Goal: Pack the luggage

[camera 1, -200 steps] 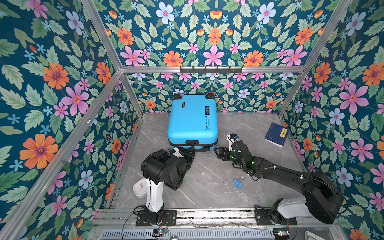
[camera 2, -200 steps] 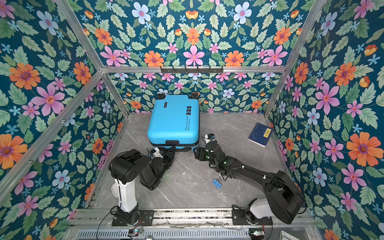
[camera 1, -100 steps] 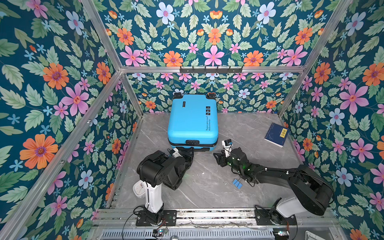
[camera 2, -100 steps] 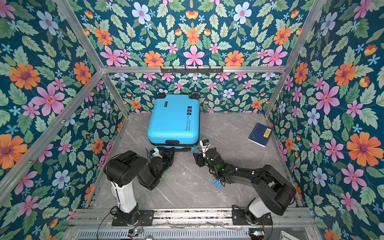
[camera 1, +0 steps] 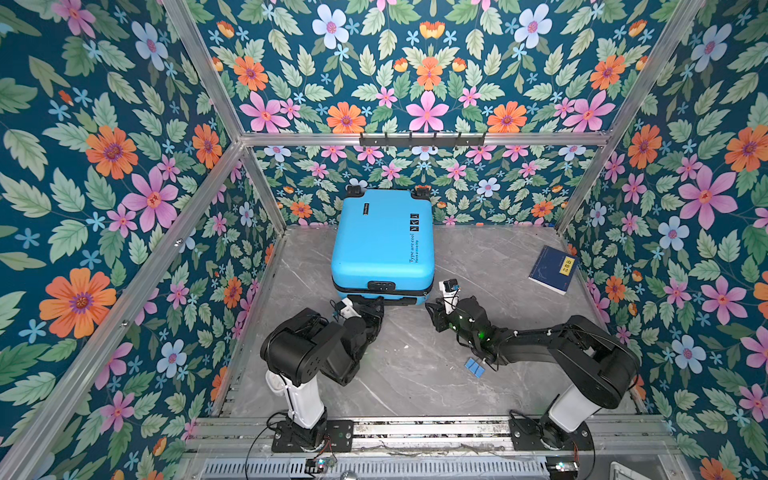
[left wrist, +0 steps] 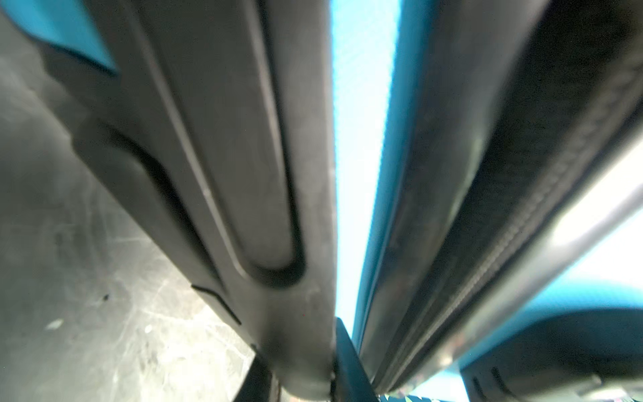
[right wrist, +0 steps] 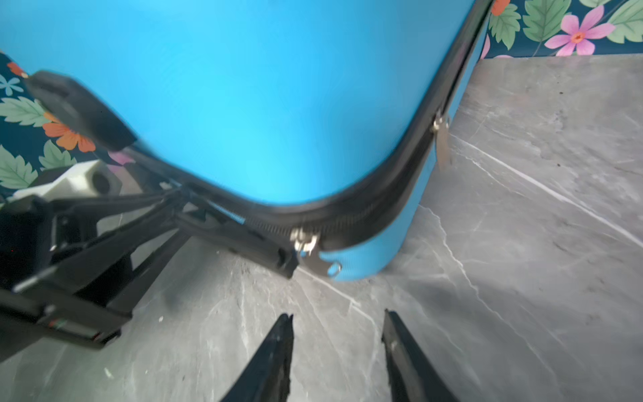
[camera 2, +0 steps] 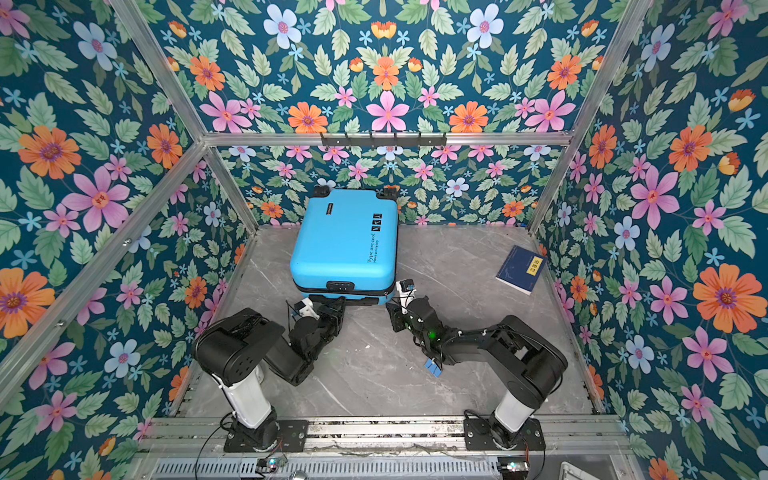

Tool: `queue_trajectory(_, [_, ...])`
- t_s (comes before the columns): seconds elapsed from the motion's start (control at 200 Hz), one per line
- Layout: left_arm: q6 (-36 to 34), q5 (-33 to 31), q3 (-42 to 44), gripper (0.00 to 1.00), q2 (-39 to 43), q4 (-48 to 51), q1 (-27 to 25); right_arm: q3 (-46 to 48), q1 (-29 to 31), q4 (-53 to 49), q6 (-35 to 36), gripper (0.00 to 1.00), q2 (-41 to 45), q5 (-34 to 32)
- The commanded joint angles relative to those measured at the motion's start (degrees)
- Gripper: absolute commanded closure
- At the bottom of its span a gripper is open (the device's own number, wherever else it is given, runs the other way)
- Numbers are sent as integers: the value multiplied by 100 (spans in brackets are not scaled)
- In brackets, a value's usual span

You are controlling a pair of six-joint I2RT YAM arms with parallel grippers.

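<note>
Right gripper (right wrist: 337,315) has dropped lower and narrowed since a second ago. Its jaws stand apart with nothing between them, just above the table (camera 1: 415,374), facing a zipper pull (right wrist: 315,252). Left gripper (camera 1: 371,302) pinches the handle (camera 1: 392,300) of the luggage (camera 1: 382,245), which lies flat, mid-table toward the back wall. Its shell reads "Type are cool! Have a nice trip". The yellow label on the book (camera 1: 552,269) is illegible.

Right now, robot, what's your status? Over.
Left gripper at luggage front edge, grip unclear. Right gripper open, empty, facing zipper pull. Luggage flat, lid down. Book off to the side.
</note>
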State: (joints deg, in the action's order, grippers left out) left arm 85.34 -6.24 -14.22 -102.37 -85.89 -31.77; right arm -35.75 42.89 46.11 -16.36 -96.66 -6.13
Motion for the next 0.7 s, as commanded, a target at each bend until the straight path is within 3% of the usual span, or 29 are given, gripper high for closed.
queue_trajectory(0.0, [-624,-11,-20,100,85,-1009,-5,-152,7,390,-32,55,-186,-64])
queue_trajectory(0.27, [-589,62,-46,100,85,-1009,-5,-477,24,344,-8,55,-439,-21])
queue_trajectory(0.695, [-545,70,-4,100,91,-1009,-5,-534,17,296,62,86,-472,-159])
